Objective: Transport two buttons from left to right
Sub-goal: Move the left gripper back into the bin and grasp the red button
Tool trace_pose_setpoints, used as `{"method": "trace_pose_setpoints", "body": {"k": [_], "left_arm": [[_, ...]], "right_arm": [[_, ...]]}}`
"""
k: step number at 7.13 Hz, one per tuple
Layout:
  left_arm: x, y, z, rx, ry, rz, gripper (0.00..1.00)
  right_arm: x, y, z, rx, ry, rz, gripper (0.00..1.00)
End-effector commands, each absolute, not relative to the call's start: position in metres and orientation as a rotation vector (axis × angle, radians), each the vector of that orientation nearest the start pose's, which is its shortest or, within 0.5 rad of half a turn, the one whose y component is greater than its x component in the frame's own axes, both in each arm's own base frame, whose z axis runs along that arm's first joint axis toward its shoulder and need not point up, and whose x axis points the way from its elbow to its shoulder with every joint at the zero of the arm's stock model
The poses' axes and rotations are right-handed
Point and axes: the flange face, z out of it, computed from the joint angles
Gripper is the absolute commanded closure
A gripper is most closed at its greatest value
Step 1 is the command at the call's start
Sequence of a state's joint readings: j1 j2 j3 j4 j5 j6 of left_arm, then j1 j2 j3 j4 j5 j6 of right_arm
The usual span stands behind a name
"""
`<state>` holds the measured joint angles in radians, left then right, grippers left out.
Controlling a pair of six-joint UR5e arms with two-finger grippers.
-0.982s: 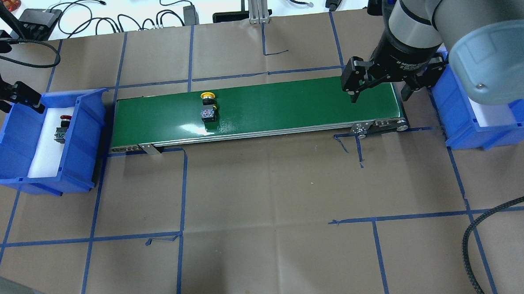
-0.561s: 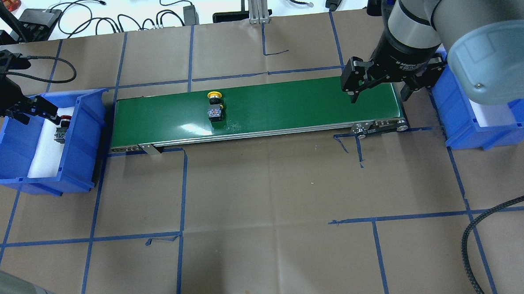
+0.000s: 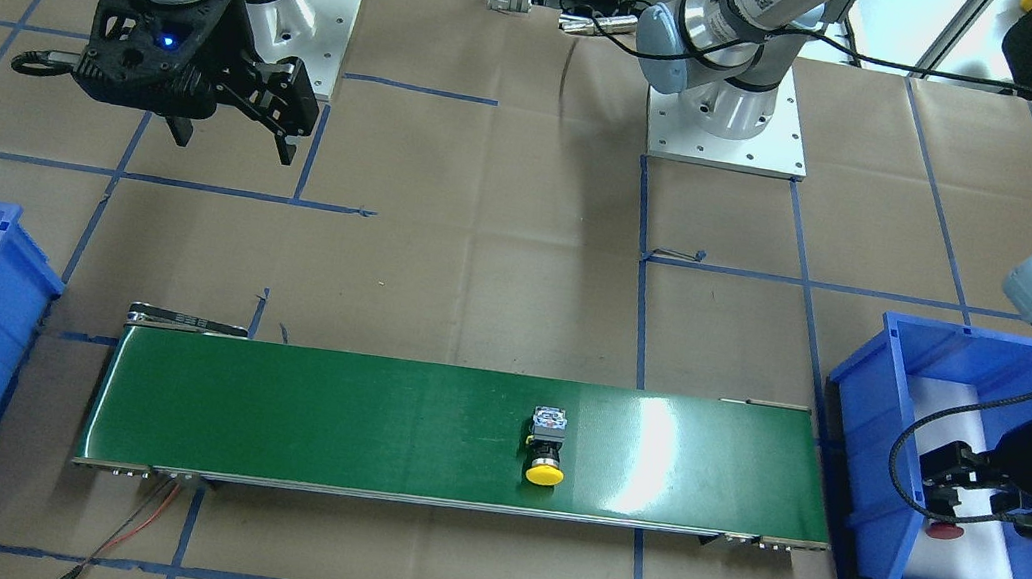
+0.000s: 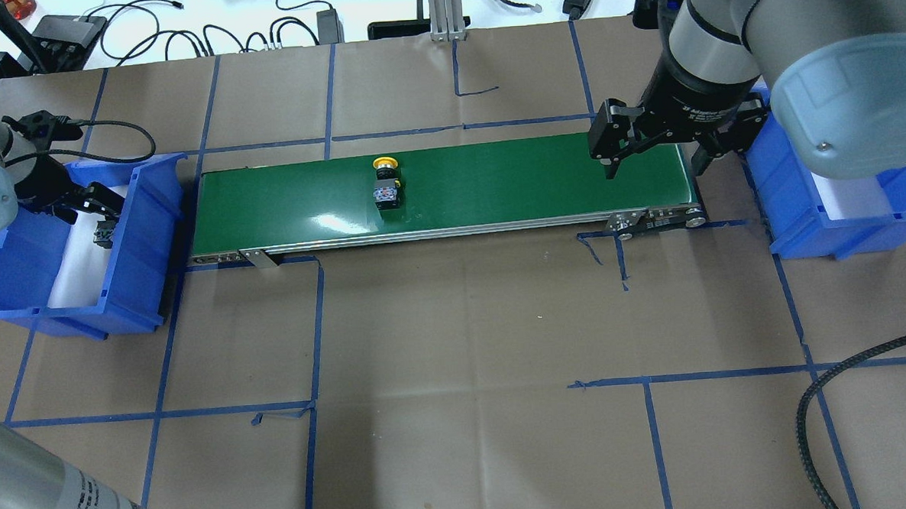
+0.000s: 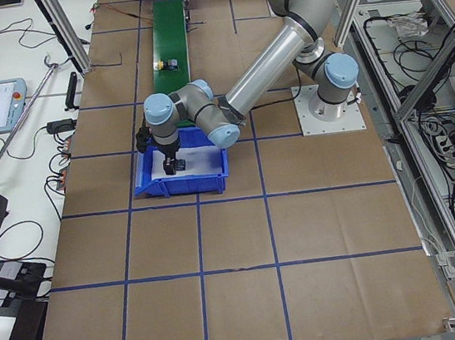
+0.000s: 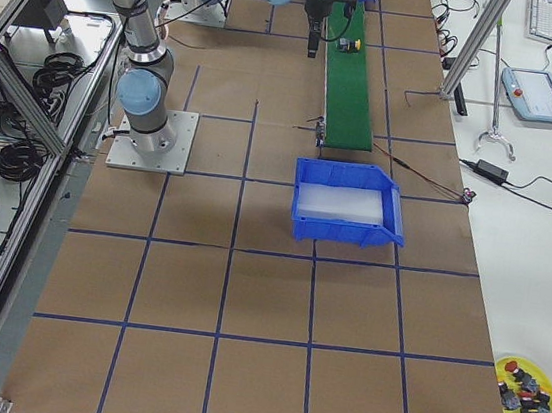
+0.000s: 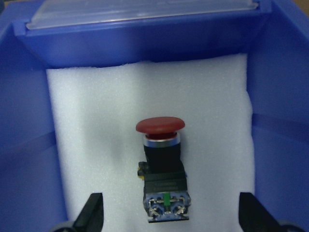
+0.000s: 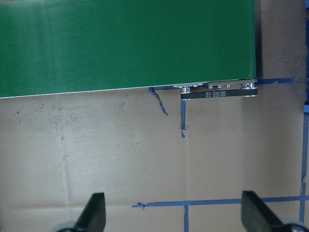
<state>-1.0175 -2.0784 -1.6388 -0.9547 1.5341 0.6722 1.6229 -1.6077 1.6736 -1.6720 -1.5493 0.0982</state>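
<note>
The yellow button (image 4: 386,182) lies on its side on the green conveyor belt (image 4: 511,179), left of the middle; it also shows in the front view (image 3: 546,447). The red button (image 7: 161,164) lies on white foam in the left blue bin (image 4: 144,222). My left gripper (image 7: 171,217) is open, near that bin's rim, above the red button and not touching it; it also shows in the overhead view (image 4: 90,211). My right gripper (image 4: 657,165) is open and empty above the table beside the belt's right end.
The right blue bin (image 4: 803,228) with white foam stands just past the belt's right end, partly under my right arm. Cables and boxes lie along the table's far edge (image 4: 183,37). A yellow dish of spare buttons (image 6: 528,384) sits off the table.
The yellow button has ridden a little to the right on the belt. My left gripper has moved right and down into the left bin, over the red button. The right arm has not moved.
</note>
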Motion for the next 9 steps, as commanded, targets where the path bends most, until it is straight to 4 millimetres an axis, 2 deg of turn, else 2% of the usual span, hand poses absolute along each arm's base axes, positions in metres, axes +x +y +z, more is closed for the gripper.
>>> {"method": "trace_pose_setpoints", "body": {"k": [1,2,3,4,5,6,7,8,9], "left_arm": [[0.224,-0.620,0.212,0.187,3.143,-0.083,0.03],[0.222,-0.622,0.211,0.192,3.145,-0.086,0.08],[0.222,-0.623,0.209,0.194,3.147,-0.082,0.25],[0.221,-0.624,0.210,0.194,3.144,-0.084,0.47],[0.221,-0.625,0.210,0.199,3.144,-0.084,0.75],[0.219,-0.626,0.217,0.204,3.137,-0.098,0.85],[0.219,-0.626,0.227,0.206,3.125,-0.118,0.89],[0.221,-0.631,0.254,0.208,3.102,-0.160,0.90],[0.224,-0.636,0.290,0.219,3.105,-0.144,0.90]], "right_arm": [[0.160,-0.471,0.465,0.071,3.116,-0.052,0.00],[0.160,-0.472,0.465,0.071,3.116,-0.050,0.00],[0.160,-0.472,0.465,0.071,3.116,-0.050,0.00],[0.160,-0.471,0.464,0.071,3.117,-0.048,0.00],[0.160,-0.471,0.464,0.071,3.117,-0.048,0.00],[0.160,-0.472,0.464,0.071,3.116,-0.050,0.00],[0.160,-0.472,0.464,0.071,3.116,-0.050,0.00],[0.160,-0.472,0.464,0.071,3.116,-0.050,0.00],[0.160,-0.472,0.463,0.071,3.117,-0.048,0.00]]}}
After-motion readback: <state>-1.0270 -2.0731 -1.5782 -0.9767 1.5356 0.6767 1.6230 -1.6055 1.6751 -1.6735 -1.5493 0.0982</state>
